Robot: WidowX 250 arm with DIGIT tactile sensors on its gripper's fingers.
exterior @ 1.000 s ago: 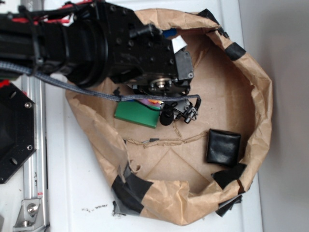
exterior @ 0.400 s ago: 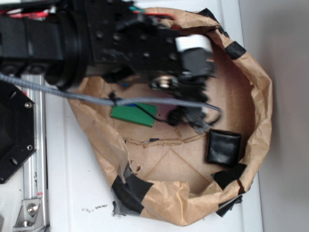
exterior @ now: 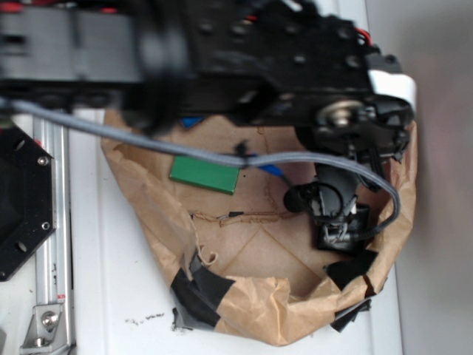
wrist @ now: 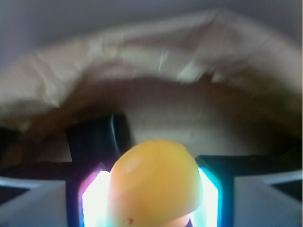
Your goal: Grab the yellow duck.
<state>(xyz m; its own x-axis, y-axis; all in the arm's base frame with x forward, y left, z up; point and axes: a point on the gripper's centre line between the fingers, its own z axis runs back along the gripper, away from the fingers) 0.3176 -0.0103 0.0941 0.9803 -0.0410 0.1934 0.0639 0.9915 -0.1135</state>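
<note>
Yellow duck [wrist: 154, 182] sits clenched between the pincer [wrist: 151, 198] pads, filling the wrist view. It looks light, smooth and squashy, best held across its round body. Around it rises the crumpled brown paper wall [exterior: 403, 170], close on the right; the middle offers open room.

White tabletop [exterior: 111, 281] is lying under a crumpled brown paper enclosure [exterior: 244, 310] patched with black tape [exterior: 196, 285]. A metal rail [exterior: 52, 222] is running along the left edge. Grey surface [exterior: 440, 222] is showing at right. Small dark scuffs [exterior: 144, 319] are marking the white surface near the bottom.
</note>
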